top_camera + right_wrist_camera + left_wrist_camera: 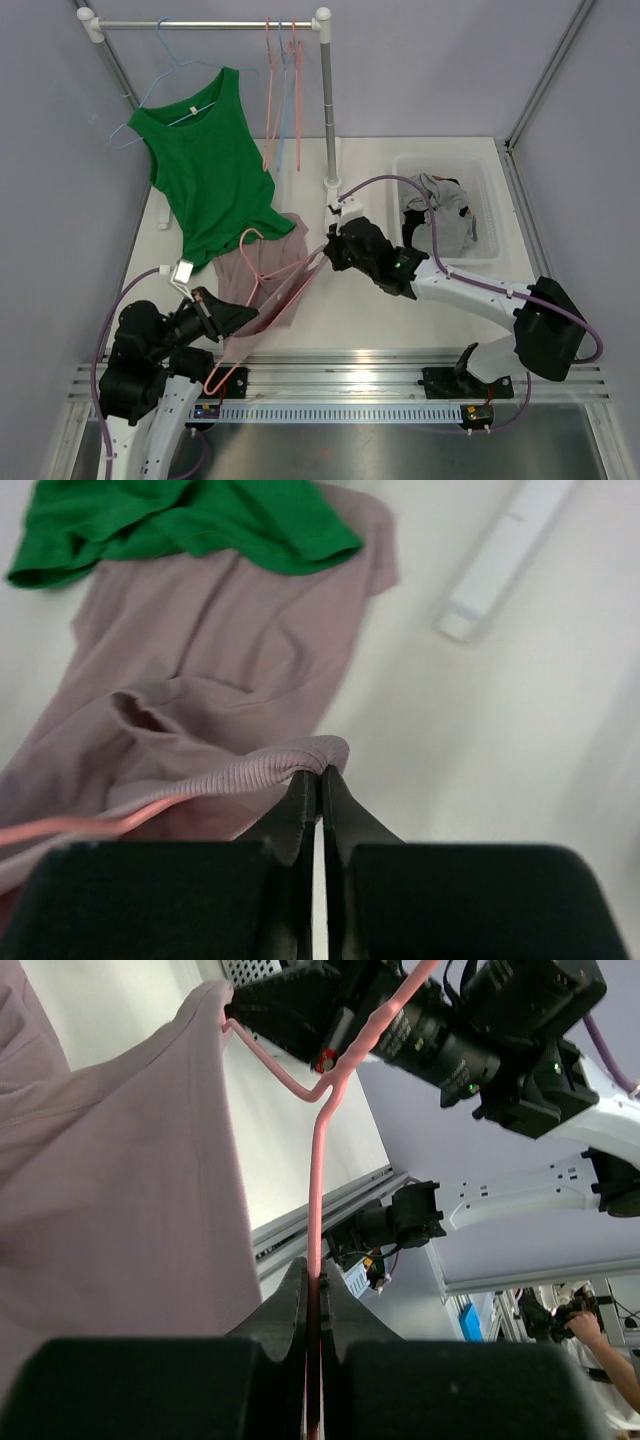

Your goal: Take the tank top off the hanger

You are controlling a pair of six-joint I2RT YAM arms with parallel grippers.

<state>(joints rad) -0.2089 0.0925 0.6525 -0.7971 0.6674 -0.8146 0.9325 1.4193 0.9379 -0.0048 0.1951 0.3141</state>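
Mauve tank top (268,268) lies spread on the white counter (400,310) between the two arms, partly tucked under the hem of a green tank top (208,175) that hangs from a light blue hanger (165,75) on the rack (210,22). A pink hanger (262,290) is threaded through the mauve garment. The left gripper (313,1305) is pressed together on the pink hanger's wire, near the counter's front edge. The right gripper (319,790) has its jaws closed, pinching the ribbed strap edge of the mauve top at the hanger's far end. Other pink hangers (283,90) dangle from the rack, and a white bin (490,215) of clothes sits at the right.
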